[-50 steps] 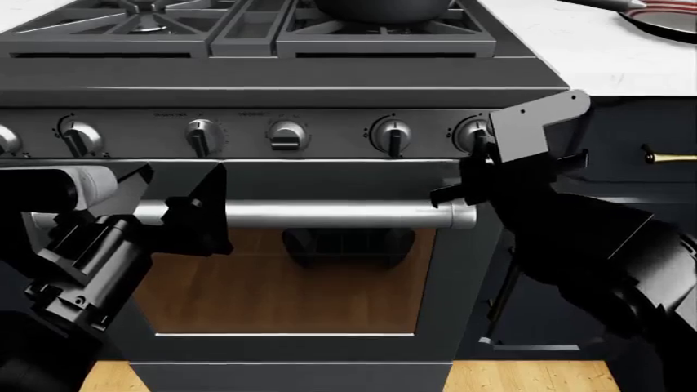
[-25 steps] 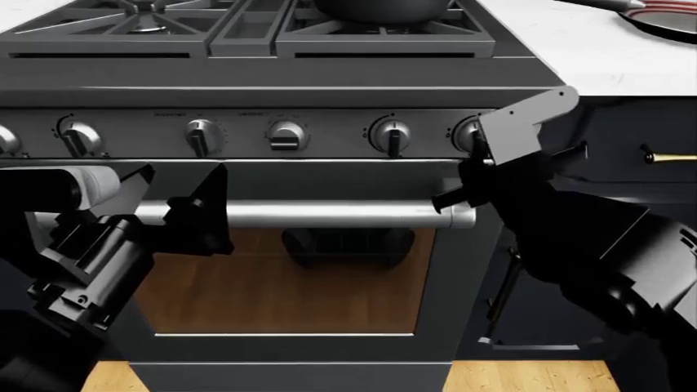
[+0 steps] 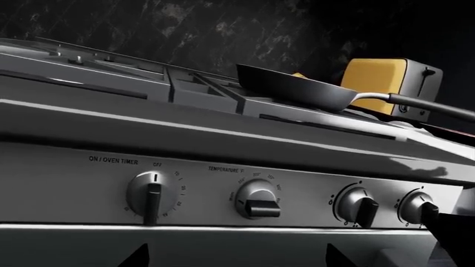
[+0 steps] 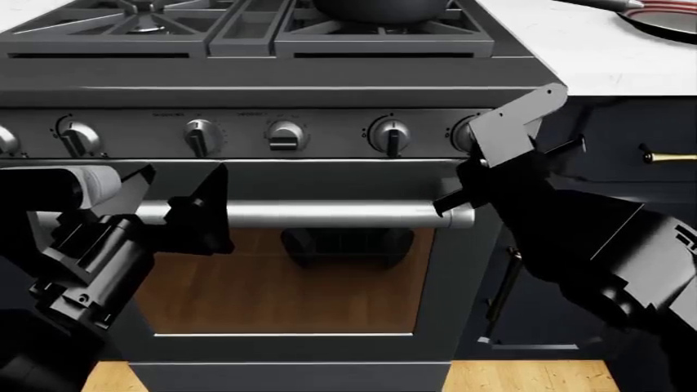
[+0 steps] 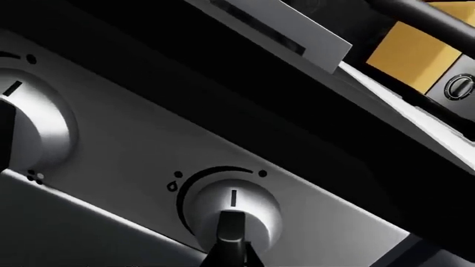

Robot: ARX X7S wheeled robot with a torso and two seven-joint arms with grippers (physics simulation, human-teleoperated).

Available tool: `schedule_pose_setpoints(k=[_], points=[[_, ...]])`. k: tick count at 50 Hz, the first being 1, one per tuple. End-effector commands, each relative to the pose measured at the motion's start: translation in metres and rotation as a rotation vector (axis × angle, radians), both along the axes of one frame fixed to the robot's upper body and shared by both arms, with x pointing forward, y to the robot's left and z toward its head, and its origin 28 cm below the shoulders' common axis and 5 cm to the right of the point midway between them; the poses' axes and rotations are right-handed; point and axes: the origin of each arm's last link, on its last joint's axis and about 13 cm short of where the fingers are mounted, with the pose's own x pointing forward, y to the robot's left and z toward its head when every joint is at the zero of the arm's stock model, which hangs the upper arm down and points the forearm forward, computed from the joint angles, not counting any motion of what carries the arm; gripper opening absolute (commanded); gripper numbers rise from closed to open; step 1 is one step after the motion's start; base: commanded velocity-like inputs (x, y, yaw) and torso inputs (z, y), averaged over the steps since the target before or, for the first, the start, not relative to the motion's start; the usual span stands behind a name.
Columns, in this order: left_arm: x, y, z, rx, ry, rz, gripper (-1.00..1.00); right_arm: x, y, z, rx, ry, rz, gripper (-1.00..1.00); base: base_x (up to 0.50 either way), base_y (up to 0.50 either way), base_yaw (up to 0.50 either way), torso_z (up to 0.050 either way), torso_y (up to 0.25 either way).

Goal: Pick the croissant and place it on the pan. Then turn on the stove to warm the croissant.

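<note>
I see the stove (image 4: 326, 98) in brushed matt steel, its knobs (image 3: 153, 192) glossy silver metal, the pan (image 3: 297, 89) smooth dark metal, the oven handle (image 4: 326, 215) polished steel.

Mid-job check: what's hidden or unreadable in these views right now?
- Croissant: left wrist view shows only a sliver behind the pan rim.
- Right claw: head view, its own body covers the rightmost knob; grip unclear.
- Burner flame: not visible anywhere.
- Pan in head view: cut off by the top edge.

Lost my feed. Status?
Right pincer at rightmost stove knob, grip unclear. Left pincer open, idle. Croissant in pan. Nothing blocking.
</note>
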Motion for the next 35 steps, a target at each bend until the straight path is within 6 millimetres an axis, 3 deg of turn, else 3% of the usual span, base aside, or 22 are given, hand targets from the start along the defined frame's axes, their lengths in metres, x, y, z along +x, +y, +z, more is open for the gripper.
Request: schedule_pose_setpoints(k=[1, 10, 11, 35], points=[[0.000, 0.000, 0.000, 0.001, -0.001, 0.001, 1.00, -0.004, 0.018, 0.002, 0.064, 0.035, 0.134, -1.00, 0.00, 0.00, 0.00, 0.000, 0.000], [0.000, -0.001, 0.001, 0.003, 0.000, -0.003, 1.00, -0.005, 0.017, 0.002, 0.090, 0.054, 0.119, -1.00, 0.00, 0.00, 0.00, 0.000, 0.000], [0.000, -0.001, 0.001, 0.004, -0.001, -0.003, 1.00, -0.006, 0.017, 0.002, 0.095, 0.059, 0.117, 1.00, 0.00, 0.00, 0.00, 0.000, 0.000], [0.000, 0.000, -0.001, -0.006, 0.005, -0.003, 1.00, -0.018, 0.015, 0.017, 0.099, -0.024, 0.068, 1.00, 0.00, 0.00, 0.00, 0.000, 0.000]])
